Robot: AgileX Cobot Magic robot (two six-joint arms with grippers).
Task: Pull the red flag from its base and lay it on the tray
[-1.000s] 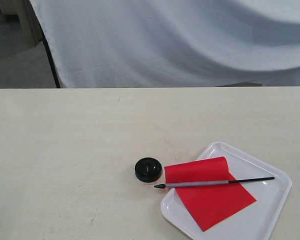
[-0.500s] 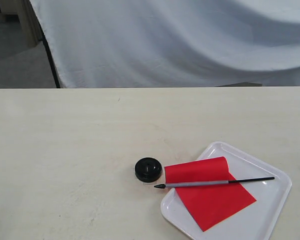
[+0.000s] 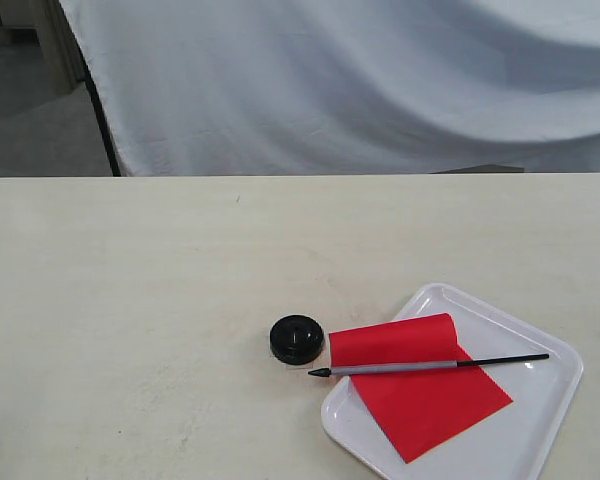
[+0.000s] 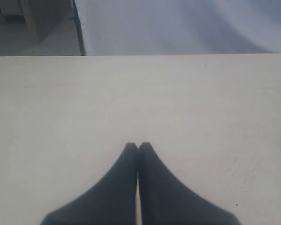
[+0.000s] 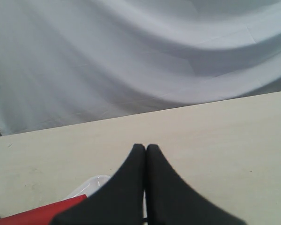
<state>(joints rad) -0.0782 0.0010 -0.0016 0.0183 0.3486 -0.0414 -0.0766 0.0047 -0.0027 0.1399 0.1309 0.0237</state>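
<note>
The left gripper (image 4: pixel 138 146) hangs over the pale table (image 3: pixel 130 300), its black jaws pressed together and holding nothing. A small, glossy black, domed base (image 3: pixel 297 339) stands on the table just beside the tray's nine o'clock edge. The red flag (image 3: pixel 420 385) lies flat in the white tray (image 3: pixel 545 395). Its bright red cloth is spread open, and its pole is grey along the cloth and black beyond. The pointed tip overhangs the rim toward nine o'clock, near the base but not touching it. The right gripper (image 5: pixel 145 147) has its jaws pressed together too, empty, with the flag's red cloth well below them.

Black, tapered left tool (image 4: pixel 137 146), right tool (image 5: pixel 145 147)
</note>
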